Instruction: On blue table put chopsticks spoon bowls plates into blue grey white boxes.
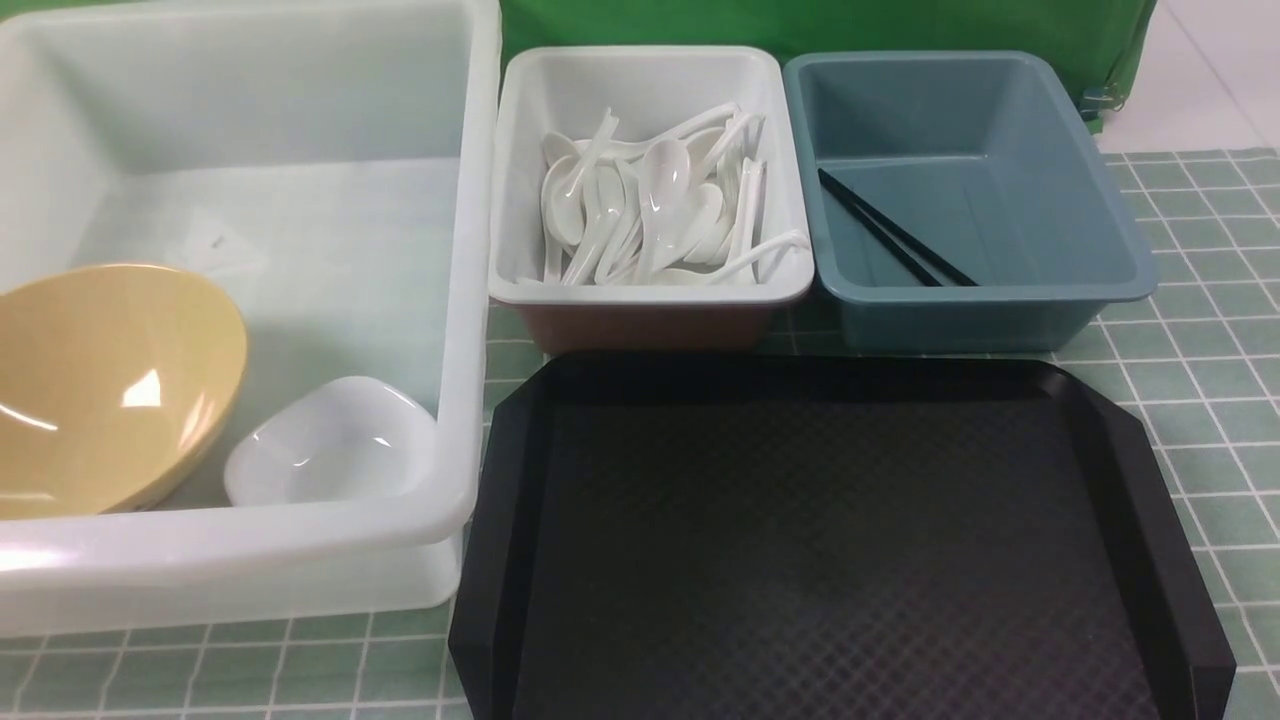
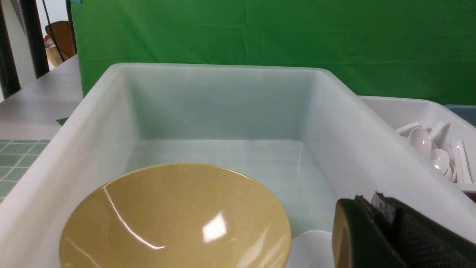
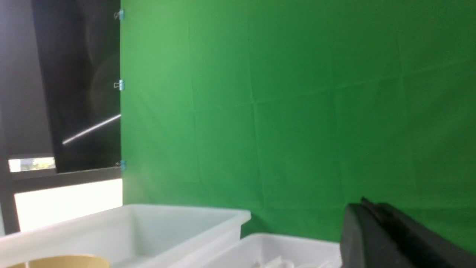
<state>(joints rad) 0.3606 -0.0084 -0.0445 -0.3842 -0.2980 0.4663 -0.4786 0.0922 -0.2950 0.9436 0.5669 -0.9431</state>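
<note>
Green cloth hangs behind a table covered in a pale green checked cloth [image 1: 1200, 400]. Along the far edge stand three boxes. The big white box [image 1: 470, 300] fills the left side, and in its near corner a yellow bowl [image 1: 100, 390] leans tilted against the wall, with a small white dish [image 1: 330, 440] just beside it. The grey box [image 1: 650, 290] in the middle holds a heap of white spoons [image 1: 650, 210]. To its right, the blue box [image 1: 1100, 200] has a pair of black chopsticks [image 1: 890, 235] lying slantwise on its floor. A black tray [image 1: 830, 540] sits at the near edge, in front of the two smaller boxes.

Neither arm shows from the front. The left gripper [image 2: 375, 223] is held level in front of the white box, its fingers pressed together on nothing. The right gripper [image 3: 372, 219] shows only as a dark, rather blurred edge against the green cloth; its fingers look to be together, and empty as far as I can see.
</note>
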